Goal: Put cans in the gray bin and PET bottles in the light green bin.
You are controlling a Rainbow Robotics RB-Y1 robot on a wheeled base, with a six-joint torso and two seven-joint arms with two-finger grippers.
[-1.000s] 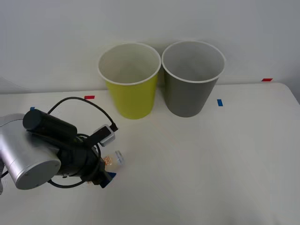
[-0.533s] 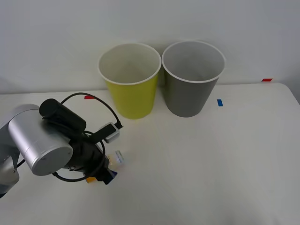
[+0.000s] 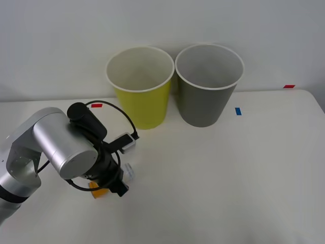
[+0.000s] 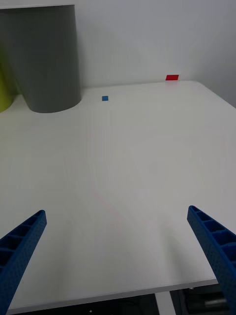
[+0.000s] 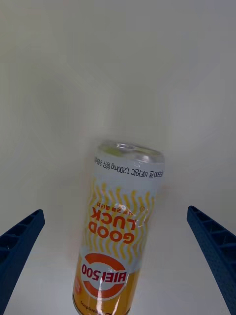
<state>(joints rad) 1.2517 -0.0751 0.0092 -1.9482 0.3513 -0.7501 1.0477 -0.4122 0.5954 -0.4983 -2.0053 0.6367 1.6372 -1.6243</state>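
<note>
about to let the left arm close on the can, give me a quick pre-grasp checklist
1. Left gripper open: ok, its blue fingers sit wide at both sides.
2. Can between the jaws: ok, lying on the table.
3. Can squared to the jaws: not ok, it lies slightly askew.
4. Gray bin upright, mouth free: ok.
5. Light green bin beside it, not the target: ok.
6. Right gripper out of the way: ok, open at the near table edge.

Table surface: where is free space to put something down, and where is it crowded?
The table is bare from the gray bin and the blue tape mark to its right and near edges; the open right gripper is at the near edge. It is crowded on the left, where the open left gripper is over a lying can, before the light green bin.
</note>
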